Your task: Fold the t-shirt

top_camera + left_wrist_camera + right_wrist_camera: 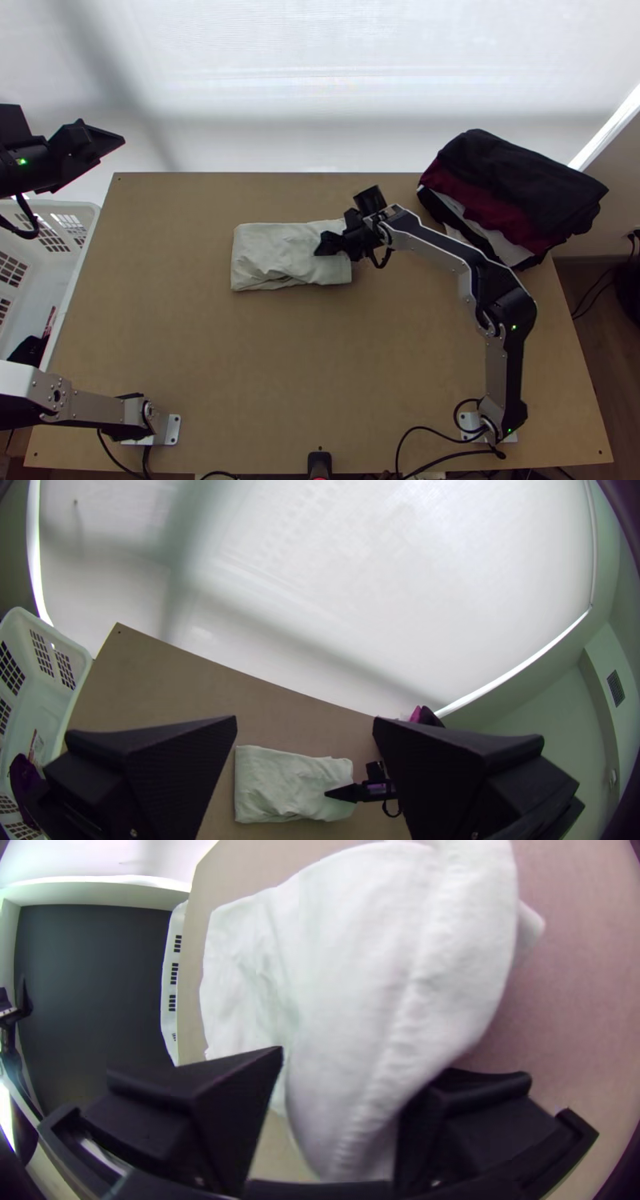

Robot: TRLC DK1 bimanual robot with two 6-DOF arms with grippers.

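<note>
- One left gripper (110, 152), ten o'clock in the top view: wide open, empty.
- T-shirt (272, 250), folded into a rectangle, at that gripper's four o'clock.
- Right gripper (325, 243), at the T-shirt's three-o'clock end: fingers apart, cloth between them.

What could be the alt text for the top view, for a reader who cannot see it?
A pale t-shirt, folded into a rough rectangle, lies on a wooden table, with the right gripper at its right end. The left gripper hangs at upper left, away from the shirt; dark and red cloths are piled at upper right.
</note>
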